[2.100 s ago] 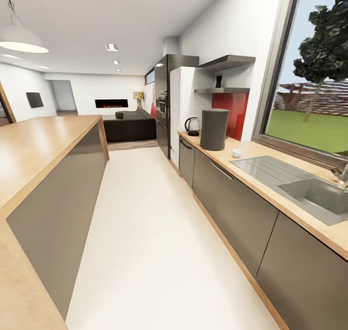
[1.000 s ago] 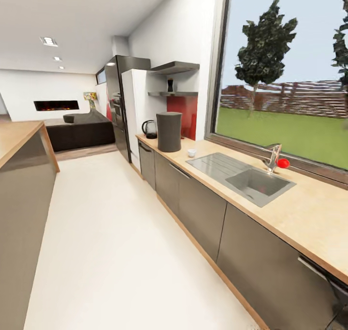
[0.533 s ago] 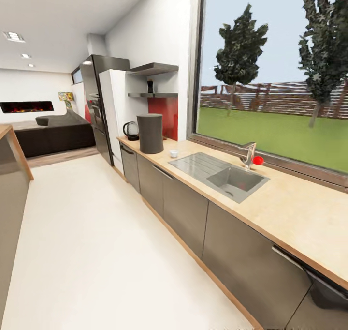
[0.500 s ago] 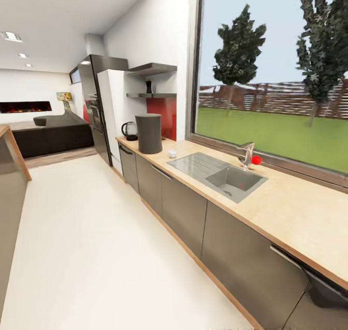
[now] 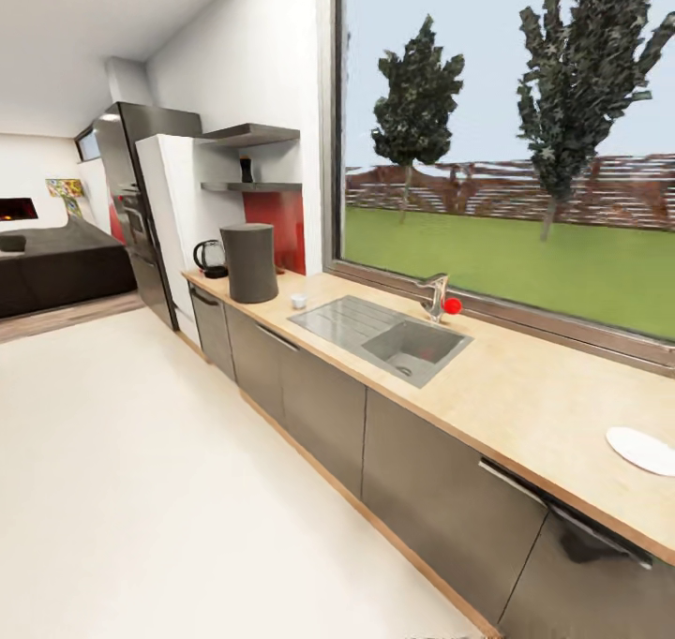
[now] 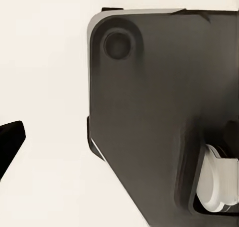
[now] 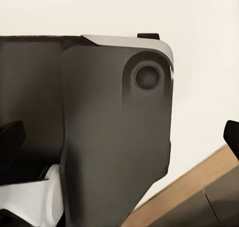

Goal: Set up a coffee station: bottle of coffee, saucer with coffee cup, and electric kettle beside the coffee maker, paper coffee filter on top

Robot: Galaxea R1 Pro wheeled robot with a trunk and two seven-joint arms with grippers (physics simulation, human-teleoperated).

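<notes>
The dark grey coffee maker stands on the kitchen countertop at its far end. The glass electric kettle sits just behind it. The tiny white coffee cup rests on the counter between the coffee maker and the sink. The bottle of coffee is on the thin kitchen shelf. A flat white round piece lies on the near right of the counter; I cannot tell whether it is the saucer or the paper coffee filter. My left gripper and right gripper hang open and hold nothing, over my own dark base.
A steel sink with a tap and red knob is set mid-counter under a large window. A thicker shelf hangs above the thin one. A white cabinet and a dark fridge stand beyond the counter. Pale floor stretches to the left.
The camera has swung right along the counter: the wooden island has left the view and the white round piece has come in at the right. Nothing on the counter moved.
</notes>
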